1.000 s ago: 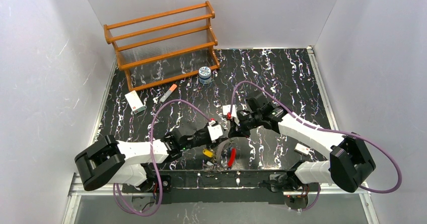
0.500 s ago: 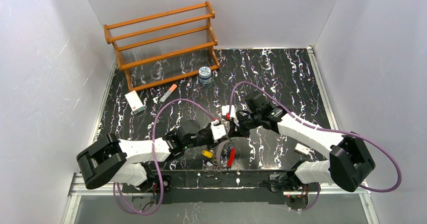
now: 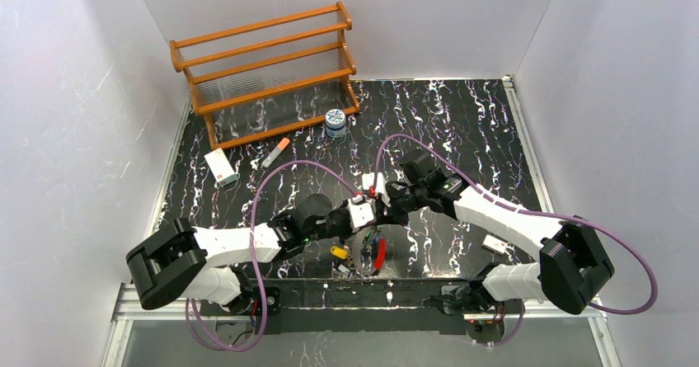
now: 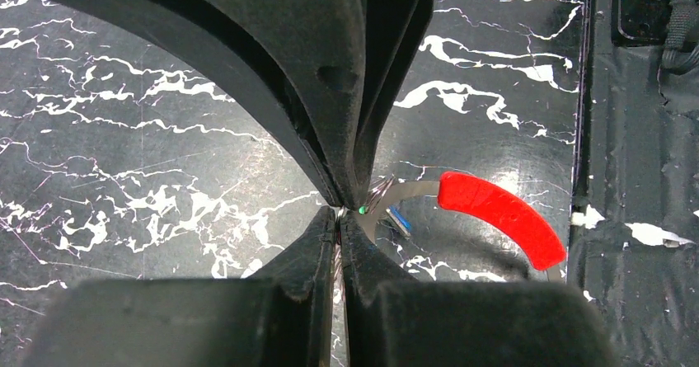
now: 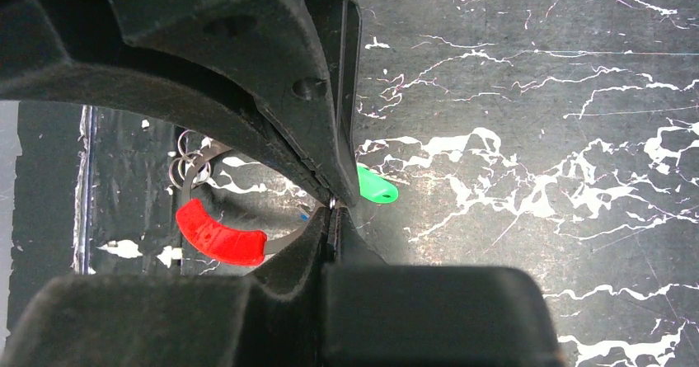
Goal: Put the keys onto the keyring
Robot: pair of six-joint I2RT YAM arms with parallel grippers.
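Note:
My two grippers meet tip to tip above the front middle of the table. The keyring (image 3: 379, 256) hangs below them; its red arc (image 4: 503, 214) and silver band run up to the tips. My right gripper (image 5: 332, 206) is shut on the band's end. My left gripper (image 4: 340, 214) is shut on thin silver metal at the same spot, seemingly the keyring too. A green key (image 5: 377, 188) pokes out beside the tips; I cannot tell whether it is gripped. A blue key (image 4: 400, 218) shows by the band. A yellow key (image 3: 338, 251) lies below my left gripper (image 3: 368, 212).
A wooden rack (image 3: 264, 70) stands at the back left, with a blue-white jar (image 3: 335, 122) at its foot. A grey marker (image 3: 276, 152) and a white box (image 3: 221, 169) lie left of centre. Small loose rings (image 5: 183, 159) lie near the front edge. White walls close in both sides.
My left gripper has moved down a little at the right gripper's tips, and its jaws have gone from open to shut. The right arm and the keyring have stayed put.

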